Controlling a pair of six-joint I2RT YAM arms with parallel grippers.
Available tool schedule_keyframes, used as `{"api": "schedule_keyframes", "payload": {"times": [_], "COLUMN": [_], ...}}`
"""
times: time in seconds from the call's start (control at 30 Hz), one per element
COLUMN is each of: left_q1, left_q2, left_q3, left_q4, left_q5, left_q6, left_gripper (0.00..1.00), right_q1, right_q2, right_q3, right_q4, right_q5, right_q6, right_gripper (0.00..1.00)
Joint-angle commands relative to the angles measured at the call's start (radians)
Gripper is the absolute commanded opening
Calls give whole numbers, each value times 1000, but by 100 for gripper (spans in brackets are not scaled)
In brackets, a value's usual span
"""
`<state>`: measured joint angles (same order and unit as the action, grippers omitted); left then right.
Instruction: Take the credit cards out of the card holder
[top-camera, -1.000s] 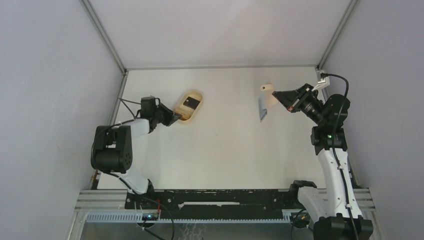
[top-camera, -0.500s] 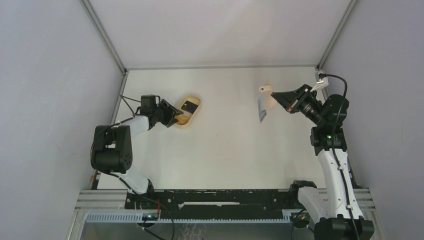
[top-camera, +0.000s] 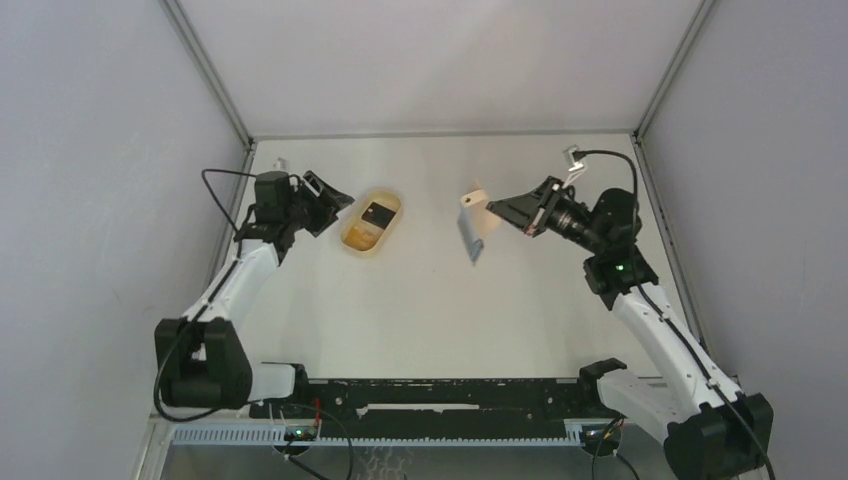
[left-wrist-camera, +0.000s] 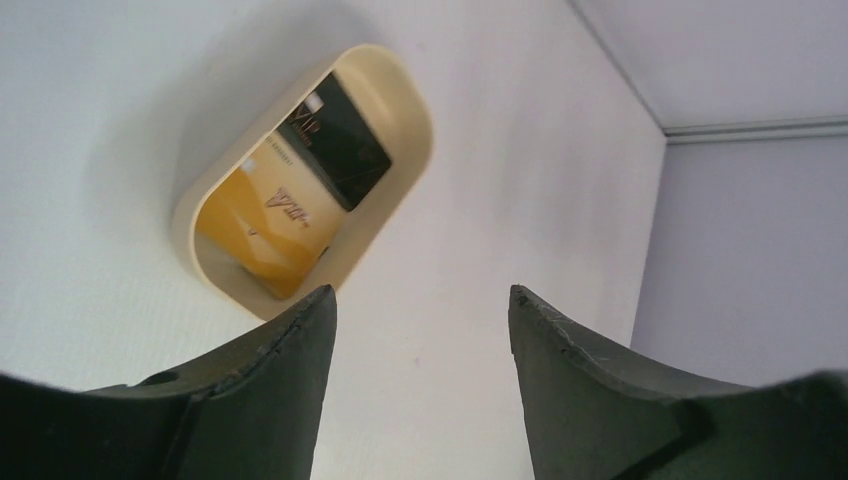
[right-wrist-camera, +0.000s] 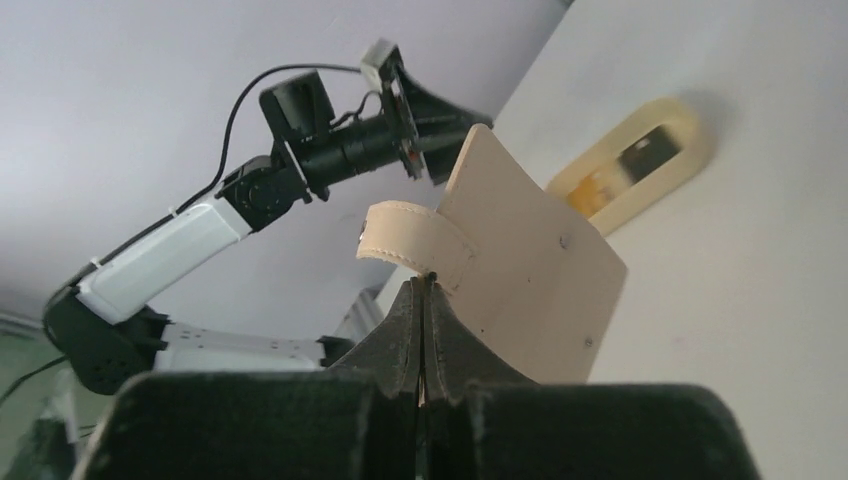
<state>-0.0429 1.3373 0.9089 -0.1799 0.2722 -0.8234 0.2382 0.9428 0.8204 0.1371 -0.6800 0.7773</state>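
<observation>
Tray (left-wrist-camera: 422, 140), two cards (left-wrist-camera: 335, 140) (perhaps more), left pincer (left-wrist-camera: 420, 292) apart, right pincer (right-wrist-camera: 426, 283) clamped on one card holder (right-wrist-camera: 530, 290)

The top camera sits high behind the near edge, and from far away we look down on the whole table (top-camera: 440, 300). The left wrist camera looks out between its parted jaws, well above the table; the tray (left-wrist-camera: 412, 95) lies ahead of them. The right wrist camera looks along its closed jaws, the holder (right-wrist-camera: 540, 270) just past their tips. All three views share the tray.
</observation>
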Motion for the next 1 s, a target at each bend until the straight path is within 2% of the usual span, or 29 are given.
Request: {"api": "schedule_keyframes", "payload": {"times": [0.0, 0.13, 0.3, 0.47, 0.7, 0.73, 0.87, 0.97], "left_q1": [-7, -7, -21, -57, -85, -90, -151, -255], "left_q2": [-113, -161, -183, -175, -159, -159, -149, -113], "left_q3": [64, 44, 10, -1, 15, 19, 47, 74], "left_q4": [-61, -81, -81, -87, -100, -102, -108, -94], "left_q5": [-15, -12, -15, -29, -33, -36, -57, -79], "left_q6": [61, 77, 90, 106, 121, 126, 154, 171], "left_gripper": [69, 69, 69, 69, 69, 69, 69, 69], "right_q1": [121, 131, -13, -87, -173, -188, -213, -163], "right_q2": [70, 125, 272, 409, 420, 409, 348, 314], "right_q3": [-47, -129, -265, -279, -283, -285, -284, -261], "right_q4": [264, 276, 177, 74, -37, -54, -97, -147], "right_q5": [51, 80, 137, 174, 244, 254, 269, 301], "right_q6": [147, 136, 32, -30, -52, -57, -103, -158], "right_gripper": [0, 0, 0, 0, 1, 7, 44, 56]}}
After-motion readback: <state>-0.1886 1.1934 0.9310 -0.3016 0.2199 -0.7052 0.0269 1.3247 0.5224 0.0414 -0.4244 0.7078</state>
